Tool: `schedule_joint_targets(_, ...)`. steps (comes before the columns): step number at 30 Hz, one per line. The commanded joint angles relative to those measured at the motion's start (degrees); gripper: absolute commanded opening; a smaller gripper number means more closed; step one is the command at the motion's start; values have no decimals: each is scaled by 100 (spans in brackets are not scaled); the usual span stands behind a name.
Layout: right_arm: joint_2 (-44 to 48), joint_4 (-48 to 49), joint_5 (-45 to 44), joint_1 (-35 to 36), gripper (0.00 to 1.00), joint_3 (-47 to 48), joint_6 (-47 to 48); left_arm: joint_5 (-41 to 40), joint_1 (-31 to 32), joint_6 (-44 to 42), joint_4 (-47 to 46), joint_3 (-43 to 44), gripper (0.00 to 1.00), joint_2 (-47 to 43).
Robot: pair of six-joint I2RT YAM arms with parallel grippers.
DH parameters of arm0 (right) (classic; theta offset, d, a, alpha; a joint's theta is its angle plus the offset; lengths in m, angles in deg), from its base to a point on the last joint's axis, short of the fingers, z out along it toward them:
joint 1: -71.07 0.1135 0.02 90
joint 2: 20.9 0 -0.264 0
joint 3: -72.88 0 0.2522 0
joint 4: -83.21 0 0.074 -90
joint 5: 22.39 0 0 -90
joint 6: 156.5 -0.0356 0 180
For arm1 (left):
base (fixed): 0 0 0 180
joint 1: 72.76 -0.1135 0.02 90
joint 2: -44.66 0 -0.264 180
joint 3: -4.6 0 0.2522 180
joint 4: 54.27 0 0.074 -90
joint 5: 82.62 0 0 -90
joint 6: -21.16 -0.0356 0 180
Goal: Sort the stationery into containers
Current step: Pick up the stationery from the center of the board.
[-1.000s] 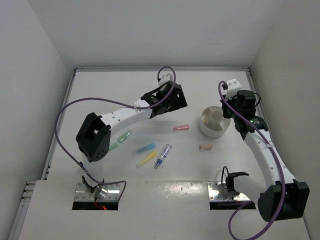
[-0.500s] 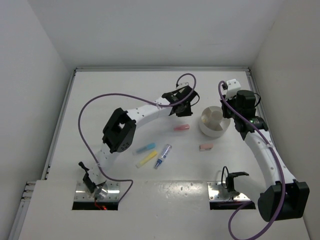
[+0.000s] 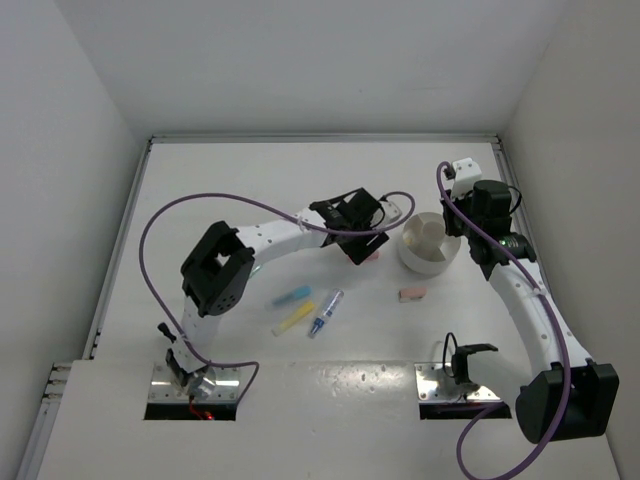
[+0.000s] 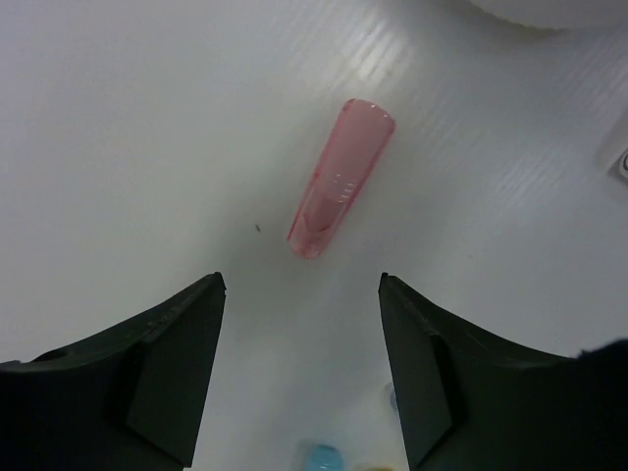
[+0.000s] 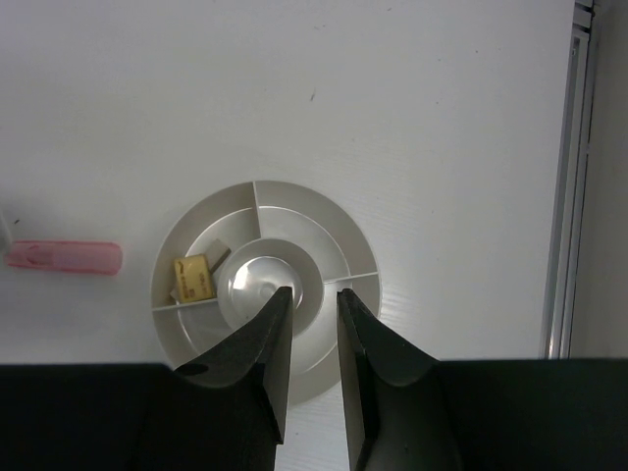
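A pink pen [image 4: 340, 179] lies flat on the table just ahead of my left gripper [image 4: 302, 280], which is open and holds nothing. From above, that gripper [image 3: 360, 238] hangs over the pen, left of the round white bowl [image 3: 430, 262]. My right gripper [image 5: 314, 292] hovers over the bowl [image 5: 294, 196], its jaws a narrow gap apart with nothing between them. A beige eraser [image 5: 193, 278] lies in one of the bowl's left compartments. Blue [image 3: 292, 297], yellow [image 3: 293, 318] and purple-blue [image 3: 326, 312] pens lie together on the table, and a pink eraser [image 3: 412, 294] sits below the bowl.
White walls close in the table on three sides. Two square metal plates [image 3: 445, 385] hold the arm bases at the near edge. The left arm's purple cable [image 3: 150, 240] loops over the left half of the table.
The left arm has swung its gripper from the back middle down and nearer, over the pink pen. The right arm has not moved.
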Motion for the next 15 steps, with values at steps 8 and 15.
schedule_joint_targets(8, 61, 157, -26, -32, 26, 167, 19, 502, 240, -971, -238, 746, 64, 664)
schedule_joint_targets(15, 61, 157, -26, -32, 26, 167, 19, 564, 101, -972, -238, 940, 59, 1007)
